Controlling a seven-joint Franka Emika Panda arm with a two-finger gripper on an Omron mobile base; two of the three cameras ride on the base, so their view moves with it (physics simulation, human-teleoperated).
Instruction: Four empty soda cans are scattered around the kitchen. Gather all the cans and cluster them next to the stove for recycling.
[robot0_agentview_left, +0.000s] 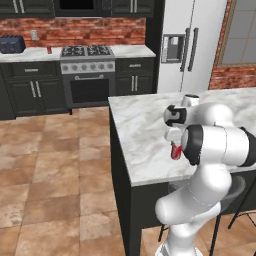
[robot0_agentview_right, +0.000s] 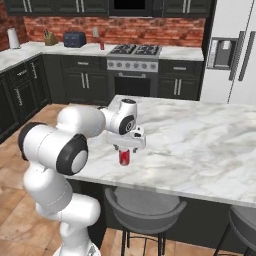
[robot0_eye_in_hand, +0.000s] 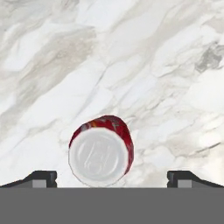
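A red soda can (robot0_eye_in_hand: 101, 151) with a silver top stands upright on the white marble island (robot0_agentview_right: 200, 145), near its front left corner. My gripper (robot0_agentview_right: 125, 149) points straight down just above this can (robot0_agentview_right: 124, 158), open. In the hand view its two fingertips (robot0_eye_in_hand: 43, 177) stand wide on either side of the can's top, apart from it. The left base view shows the can (robot0_agentview_left: 175, 151) under the hand. A second red can (robot0_agentview_left: 49, 49) stands on the back counter just left of the stove (robot0_agentview_left: 87, 55); from the right base it is can (robot0_agentview_right: 102, 45) beside stove (robot0_agentview_right: 134, 51).
A dark toaster (robot0_agentview_right: 74, 39), a knife block (robot0_agentview_right: 48, 37) and a paper roll (robot0_agentview_right: 13, 37) stand on the back counter. The fridge (robot0_agentview_left: 190, 45) is right of the stove. Grey stools (robot0_agentview_right: 145, 210) sit under the island's near edge. Tiled floor (robot0_agentview_left: 55, 160) lies between island and stove.
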